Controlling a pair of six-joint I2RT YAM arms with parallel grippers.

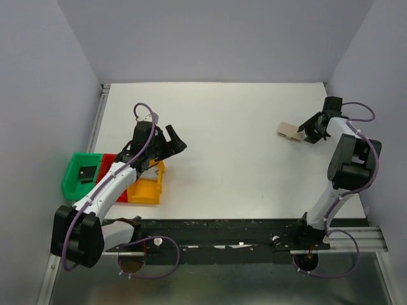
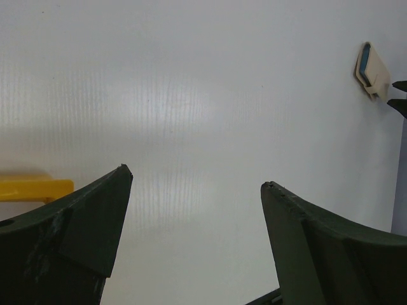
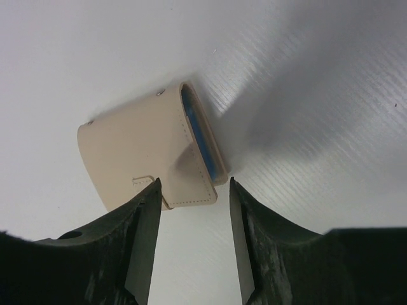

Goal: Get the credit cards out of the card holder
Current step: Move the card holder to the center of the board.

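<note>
Your right jaws straddle the folded card holder's (image 3: 143, 152) near corner on the table (image 1: 222, 165), right of the overhead frame; grip unclear. Left jaws released wide

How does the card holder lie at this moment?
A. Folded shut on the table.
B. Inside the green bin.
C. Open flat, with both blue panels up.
A: the holder lies folded on the table, with only a thin blue edge showing at one side.
</note>
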